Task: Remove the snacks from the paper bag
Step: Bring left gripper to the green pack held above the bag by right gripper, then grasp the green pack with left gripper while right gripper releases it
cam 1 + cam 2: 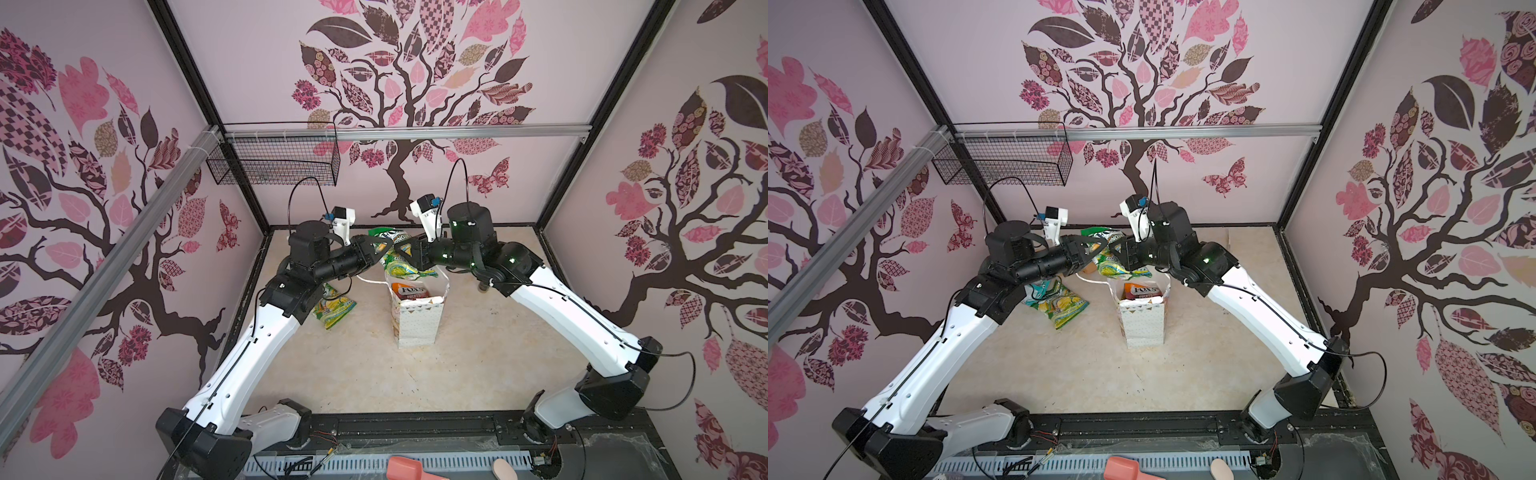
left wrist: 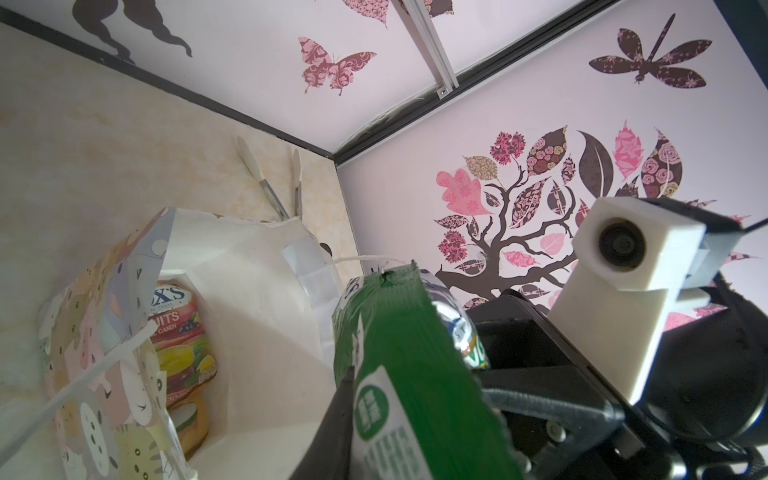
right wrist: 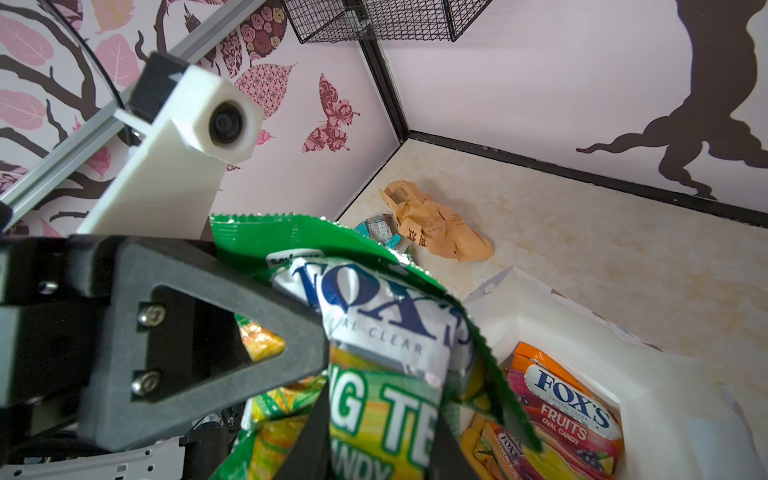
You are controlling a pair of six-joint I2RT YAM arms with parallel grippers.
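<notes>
A white paper bag stands upright mid-table. Just above its far rim hangs a green-and-yellow snack packet, and both grippers meet at it. My left gripper is shut on its green edge. My right gripper has a finger on each side of the packet; whether it still presses is unclear. An orange fruit-candy packet sits inside the bag. Another green-and-yellow packet, a teal one and a tan-orange one lie on the table.
A black wire basket hangs on the back wall at the left. A small dark jar stands under the right forearm. Metal tongs lie by the right wall. A pink scoop rests at the front edge.
</notes>
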